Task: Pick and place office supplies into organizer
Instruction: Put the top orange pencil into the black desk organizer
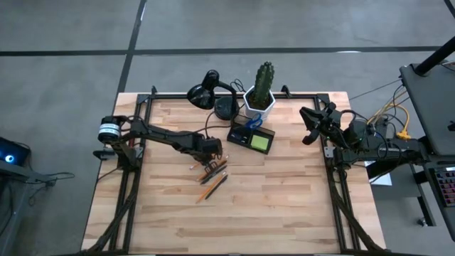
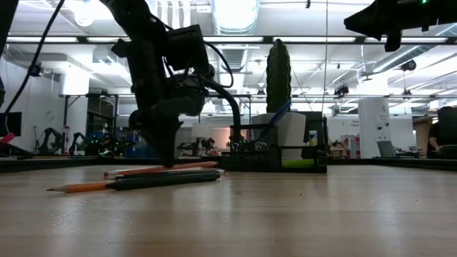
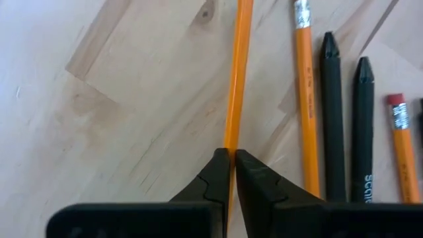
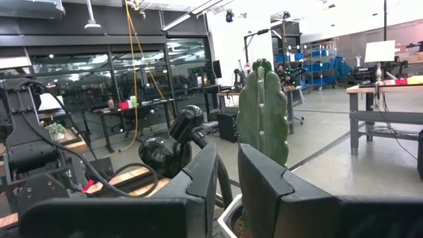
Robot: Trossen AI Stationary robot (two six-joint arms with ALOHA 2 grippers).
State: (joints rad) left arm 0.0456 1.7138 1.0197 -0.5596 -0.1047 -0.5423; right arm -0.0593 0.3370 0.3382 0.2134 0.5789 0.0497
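Orange pencil [image 3: 236, 79] vanishes between left hand [image 3: 231, 173].

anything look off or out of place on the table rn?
Nothing damaged or spilled. The pencils and pens lie loose in a rough fan on the table, outside the organizer, as expected mid-task. The left gripper is closed on one orange pencil. The right gripper is parked at the table's edge.
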